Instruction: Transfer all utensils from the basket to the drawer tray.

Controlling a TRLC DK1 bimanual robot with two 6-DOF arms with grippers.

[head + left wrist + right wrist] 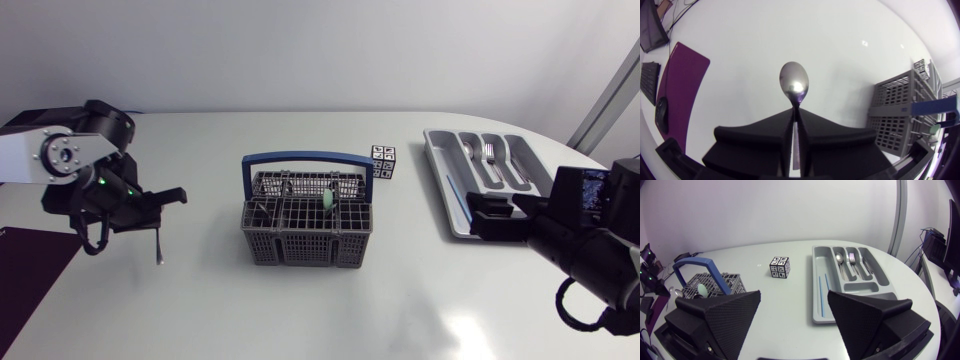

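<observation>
My left gripper (160,208) is shut on the handle of a metal spoon (158,250), which hangs bowl-down just above the table, left of the basket. In the left wrist view the spoon's bowl (794,85) sticks out ahead of the closed fingers (770,135). The grey basket (305,232) with a blue handle (307,158) stands mid-table and holds a green-tipped utensil (329,199). The grey drawer tray (445,185) lies at the right with a spoon (839,258), a fork (852,259) and a thin blue stick (823,294) in it. My right gripper (792,311) stands open and empty near the tray's front.
A small black-and-white marker cube (383,160) sits between basket and tray. A dark purple mat (682,85) lies at the table's left edge, beside my left arm.
</observation>
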